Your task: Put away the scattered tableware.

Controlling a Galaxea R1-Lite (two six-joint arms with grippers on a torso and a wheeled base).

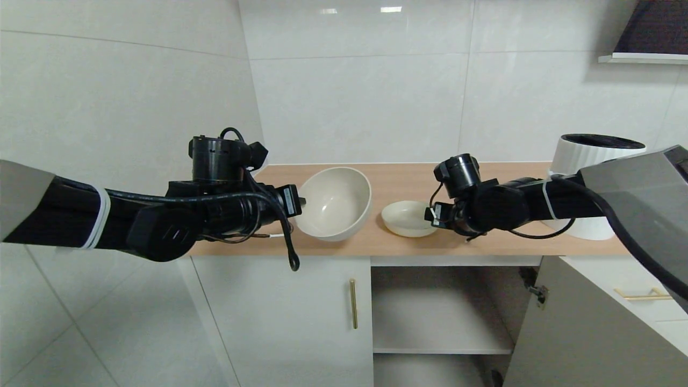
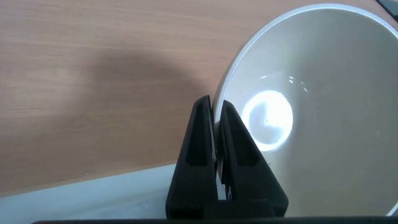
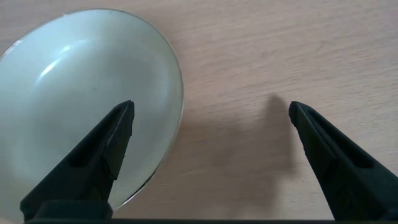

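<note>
Large bowl is tipped up near the front edge of the counter, its rim pinched tight in my left gripper. The small dish lies flat beside it, with my right gripper spread wide over its edge, empty. Neither is in the open cupboard below, so I reckon most of the job remains.

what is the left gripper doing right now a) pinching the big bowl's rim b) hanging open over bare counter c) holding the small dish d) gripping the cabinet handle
a: the left gripper is shut on the rim of the tilted big bowl.
</note>
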